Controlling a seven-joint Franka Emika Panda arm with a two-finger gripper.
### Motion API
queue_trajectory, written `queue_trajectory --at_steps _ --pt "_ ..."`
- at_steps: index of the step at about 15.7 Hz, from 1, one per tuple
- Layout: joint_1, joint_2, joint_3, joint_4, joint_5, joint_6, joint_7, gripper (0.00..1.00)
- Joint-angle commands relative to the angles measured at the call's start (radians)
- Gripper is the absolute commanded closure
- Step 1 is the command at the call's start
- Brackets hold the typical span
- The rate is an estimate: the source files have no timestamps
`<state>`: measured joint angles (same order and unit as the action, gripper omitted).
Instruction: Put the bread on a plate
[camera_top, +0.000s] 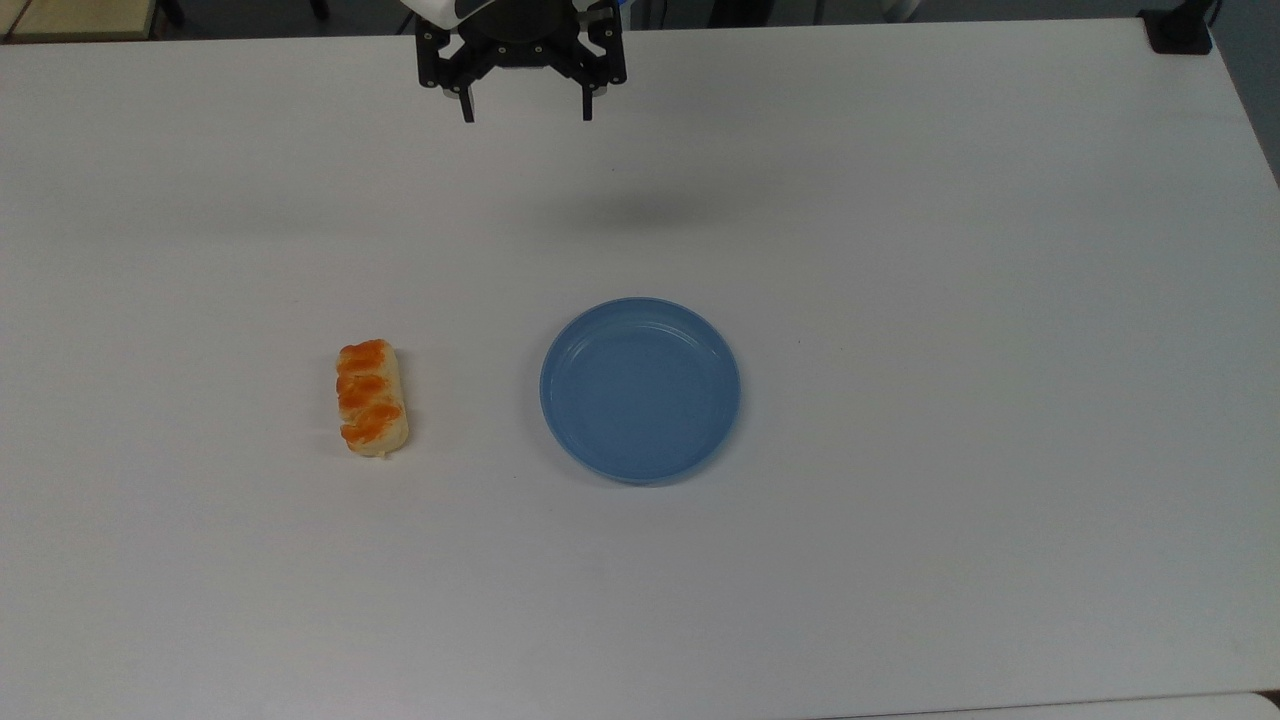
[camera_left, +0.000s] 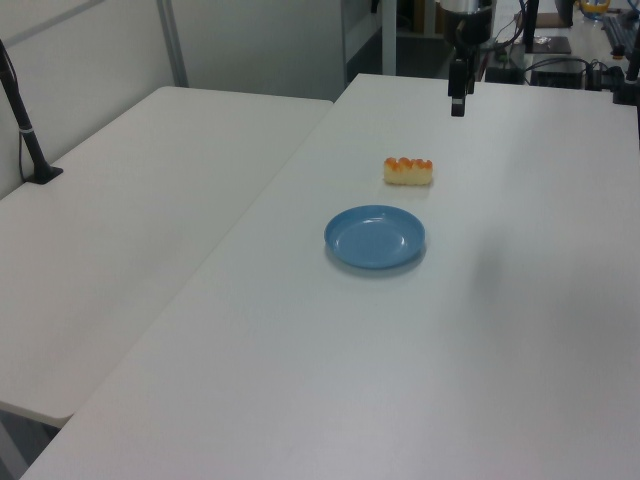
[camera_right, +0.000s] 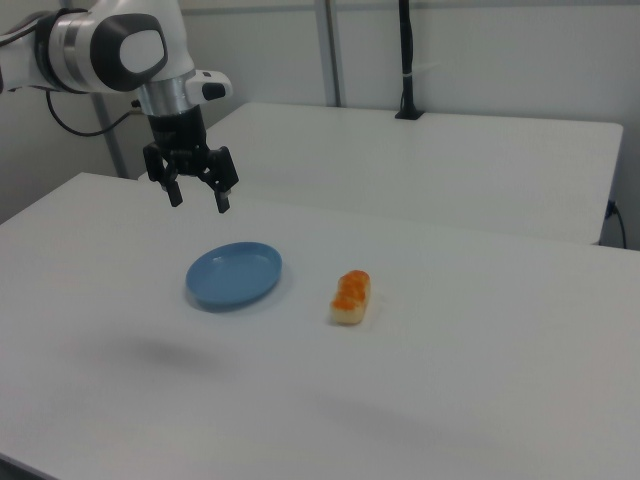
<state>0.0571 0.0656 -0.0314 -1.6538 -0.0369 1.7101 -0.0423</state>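
The bread (camera_top: 371, 397), a small pale-yellow roll with orange-brown bumps, lies on the white table to the top view's left of the plate (camera_top: 640, 390); it also shows as the bread (camera_left: 408, 171) and the bread (camera_right: 351, 296). The round blue plate (camera_left: 375, 237) (camera_right: 233, 275) sits bare on the table, a short gap from the roll. My gripper (camera_top: 526, 115) hangs high above the table near its far edge in the top view, fingers spread wide and open with nothing between them; in the other views it is the gripper (camera_right: 198, 198) and the gripper (camera_left: 457, 104).
A second white table (camera_left: 150, 200) adjoins the work table. A black post on a base (camera_left: 28, 140) stands on it, seen again as the post (camera_right: 405, 60). A black block (camera_top: 1180, 30) sits at the top view's far right corner. Cables and equipment (camera_left: 560, 60) lie beyond the table.
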Motion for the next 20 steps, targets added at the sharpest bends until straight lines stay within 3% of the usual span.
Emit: queue_trajectory --at_steps 1,6,11,14,20 --pt "0.003 0.002 -0.018 -0.020 0.015 0.035 -0.103 0.00" --pt "-0.039 0.123 -0.022 0.002 0.020 0.228 -0.122 0.00" --pt "-0.054 0.288 -0.090 0.098 0.017 0.301 -0.151 0.00" --pt "-0.063 0.399 -0.114 0.117 0.015 0.442 -0.140 0.00" --pt "-0.068 0.529 -0.168 0.170 0.014 0.569 -0.148 0.00"
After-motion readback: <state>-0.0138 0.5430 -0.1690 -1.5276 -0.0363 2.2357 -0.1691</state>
